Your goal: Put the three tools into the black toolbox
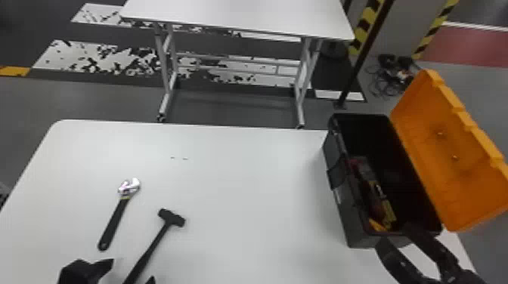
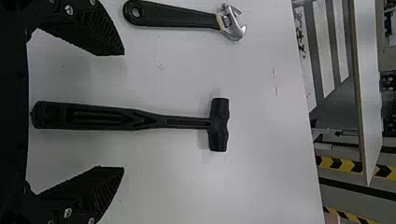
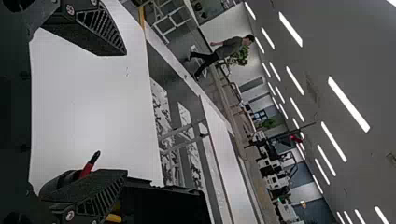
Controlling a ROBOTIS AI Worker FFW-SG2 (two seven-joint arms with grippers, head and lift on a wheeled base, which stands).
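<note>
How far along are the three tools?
Done: toolbox lid open; red and yellow items inside, maybe including one tool.
In hand: nothing. Left gripper and right gripper open, the left around the hammer handle.
Left to do: hammer and wrench, both on the table.

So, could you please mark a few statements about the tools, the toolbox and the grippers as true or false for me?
1. The wrench lies on the table, left of the hammer. True.
2. The left gripper is clamped on the hammer. False: its fingers are apart, and the hammer lies on the table.
3. The black toolbox stands at the table's right side. True.
4. The toolbox's lid is shut. False: the orange lid is open.
5. The right gripper is at the near end of the toolbox, fingers apart. True.
6. The toolbox is empty. False: something partly yellow lies inside.
</note>
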